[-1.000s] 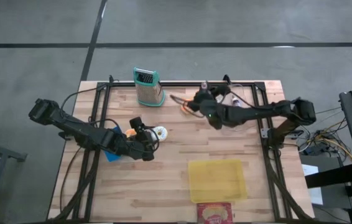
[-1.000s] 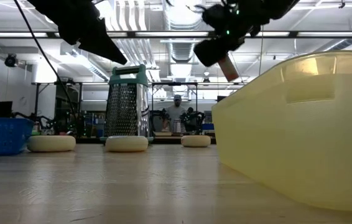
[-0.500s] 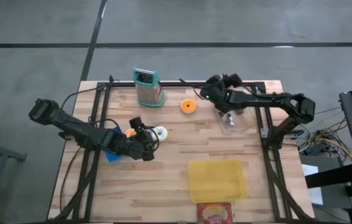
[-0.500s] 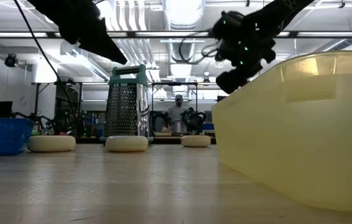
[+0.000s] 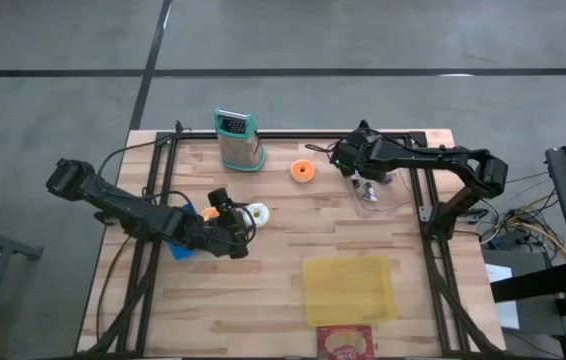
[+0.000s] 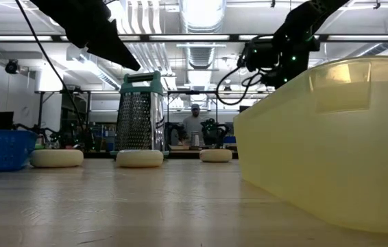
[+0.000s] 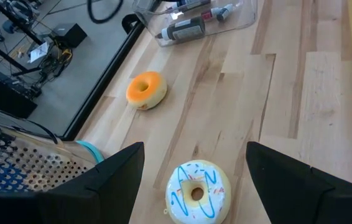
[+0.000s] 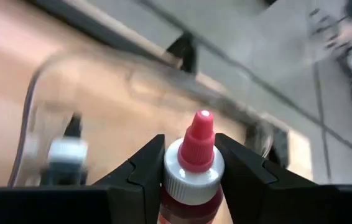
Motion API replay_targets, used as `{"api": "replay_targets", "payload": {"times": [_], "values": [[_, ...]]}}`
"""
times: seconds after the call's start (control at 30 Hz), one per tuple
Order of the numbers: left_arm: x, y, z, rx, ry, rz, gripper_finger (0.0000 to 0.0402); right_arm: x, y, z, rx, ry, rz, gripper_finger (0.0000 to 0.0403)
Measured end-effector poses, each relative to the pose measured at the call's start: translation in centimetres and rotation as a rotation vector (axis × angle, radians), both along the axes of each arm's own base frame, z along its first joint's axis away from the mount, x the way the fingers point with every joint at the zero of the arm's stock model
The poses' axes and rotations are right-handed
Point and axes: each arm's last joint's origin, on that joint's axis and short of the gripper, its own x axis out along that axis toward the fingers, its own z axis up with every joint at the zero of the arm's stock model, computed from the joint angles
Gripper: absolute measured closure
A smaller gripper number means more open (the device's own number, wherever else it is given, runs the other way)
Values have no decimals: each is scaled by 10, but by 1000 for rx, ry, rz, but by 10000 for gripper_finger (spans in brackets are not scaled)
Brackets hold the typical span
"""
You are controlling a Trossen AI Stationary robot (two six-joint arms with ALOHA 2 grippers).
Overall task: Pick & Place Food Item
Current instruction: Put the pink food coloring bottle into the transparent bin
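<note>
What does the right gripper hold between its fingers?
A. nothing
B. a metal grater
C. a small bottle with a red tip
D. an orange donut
C: in the right wrist view the right gripper is closed around a small bottle with a red tip.

Red-capped bottle (image 8: pixel 190 167) cut off at the right wrist picture's lower edge, label unseen. Clear bin (image 8: pixel 51 93) behind it blurred, contents unreadable. Yellow tub (image 6: pixel 331 137) runs off the low view's right edge; person (image 6: pixel 194 122) far back too small to make out.
</note>
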Motion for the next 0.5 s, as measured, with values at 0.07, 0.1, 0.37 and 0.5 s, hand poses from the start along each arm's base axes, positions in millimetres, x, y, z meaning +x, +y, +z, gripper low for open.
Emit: {"api": "replay_targets", "payload": {"times": [0.07,0.1,0.37,0.5], "values": [[0,0,0,0,0,0,115,-2,1,-1,36,9,3,280],[0,0,0,0,0,0,115,-2,2,-1,40,15,3,281],[0,0,0,-3,-2,2,115,-8,-7,-3,217,-36,21,270],[0,0,0,-9,-7,7,115,-18,-23,-4,289,-74,-27,270]]}}
